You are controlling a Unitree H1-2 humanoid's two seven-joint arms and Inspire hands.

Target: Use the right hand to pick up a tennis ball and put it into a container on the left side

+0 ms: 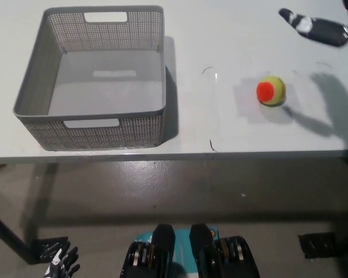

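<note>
**Right hand high over bench, ball not yet grasped**

Left hand [61, 267] rests low at 7 o'clock, below the bench edge, only partly in frame; it holds nothing and its fingers look apart.

Bench [220, 133] spans the upper half of the view. Tennis ball [271, 91] sits on it at roughly 2 o'clock, free, nothing touching it. Container [35, 87], a grey mesh basket, stands at 10 o'clock, well apart from the ball, nothing in it.

Right hand [316, 27] is at 1 o'clock, beyond the ball and clear of it, shadow falling on the bench just right of the ball. It is spread.

Risks, my read:
- Ball rolls if the hand clips it on descent; the bench looks smooth, with nothing to stop it.
- Hand is past the ball, so a misjudged approach could knock it toward the near edge.
- Long carry to 10 o'clock: a loose grip drops it short of the basket.
</note>
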